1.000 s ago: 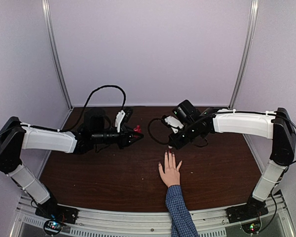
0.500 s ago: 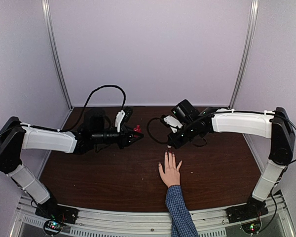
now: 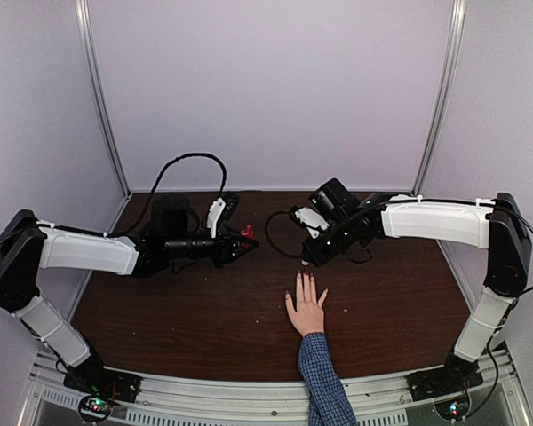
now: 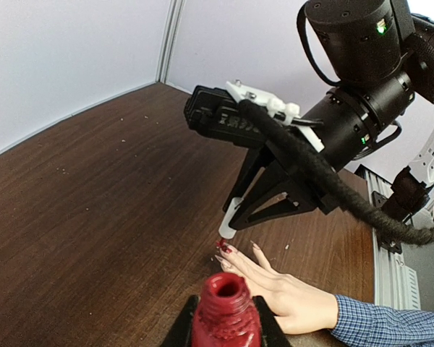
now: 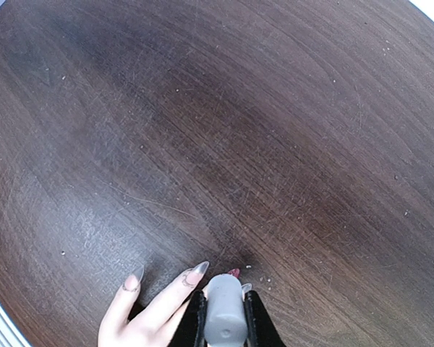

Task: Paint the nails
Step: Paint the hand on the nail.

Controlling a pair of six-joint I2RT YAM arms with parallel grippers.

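Nearest the arm bases, a blue checked sleeve [image 3: 324,382] comes in over the front edge of the dark wooden counter [image 3: 160,311], and the human hand [image 3: 306,308] it belongs to lies flat, palm down, fingers spread and pointing away from the robot. At the fingertips are the nails [image 4: 225,249]: from the left wrist view at least one looks dark red, and the right wrist view shows a red tip right beside the cap, while two nails further along look bare or only faintly tinted. My judgement is that the painting is under way but not finished, with several nails left to coat; how many are fully done is too small to tell. Just beyond the fingertips, the right gripper [image 3: 307,258] is closed on a white brush cap [image 5: 223,312], held pointing down at or just above a fingertip; whether the brush touches the nail cannot be made out. Further left and well apart from the hand, the left gripper [image 3: 242,245] is closed around a small red polish bottle [image 4: 225,316], its neck open and uncapped, held steady off to the side. No brand, label or writing can be read on the bottle, the cap or the arms.
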